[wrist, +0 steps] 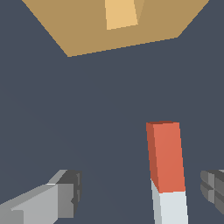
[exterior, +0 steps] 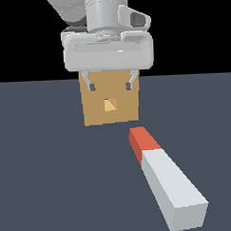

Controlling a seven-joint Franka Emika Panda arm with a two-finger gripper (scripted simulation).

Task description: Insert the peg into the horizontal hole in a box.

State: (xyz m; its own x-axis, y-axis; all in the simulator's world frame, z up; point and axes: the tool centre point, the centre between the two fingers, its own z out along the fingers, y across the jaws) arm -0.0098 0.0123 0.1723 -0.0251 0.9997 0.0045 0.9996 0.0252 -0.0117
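Two fingers [exterior: 91, 85] of your gripper [exterior: 110, 85] hang spread wide apart in front of the box [exterior: 110, 102], with nothing between them, so the gripper is released and holds nothing. You can see in the exterior view that the gripper's pale body sits high, covering the top edge of the box, and its dark pads show just above the level of the hole [exterior: 109, 105]. That hole is a small opening in the middle of the tan face turned toward the exterior camera, lighter orange inside. Your peg [exterior: 165, 176] lies flat on the dark floor [exterior: 48, 177], apart from the box and toward the exterior view's right of it. Its red end [exterior: 143, 141] points toward the box and stops just short of the box's lower corner on that side, while the longer pale part runs away toward the camera and slants to the exterior view's right. The peg is not lined up with the hole; it lies off to one side and below it. In the wrist view the gripper [wrist: 142, 194] shows one finger [wrist: 68, 192] well clear of the peg [wrist: 168, 175] and the other finger [wrist: 214, 188] near its red end [wrist: 166, 155] but not touching it. The box [wrist: 83, 30] and its hole [wrist: 120, 13] lie beyond the peg's red tip.
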